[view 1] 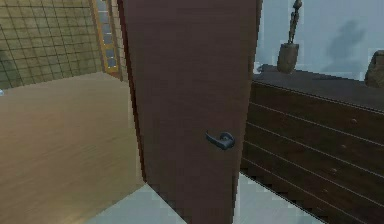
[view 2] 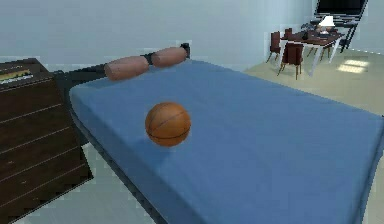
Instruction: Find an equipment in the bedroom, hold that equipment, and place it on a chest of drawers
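Resting on the blue bed (view 2: 290,150): orange basketball (view 2: 168,123), taken as the equipment. Jaws state can't be told; ball's offset from jaws can't be judged either. Dark chest of drawers (view 2: 30,125) is seen just beside the bed, near the pillows (view 2: 145,62). Risks: ball could be nudged & rolled off on approach, since round obj on soft bedding; once placed, roll-off from the flat chest top is likely. Door (view 1: 190,90) sits close ahead, so base could be clipped when turned.
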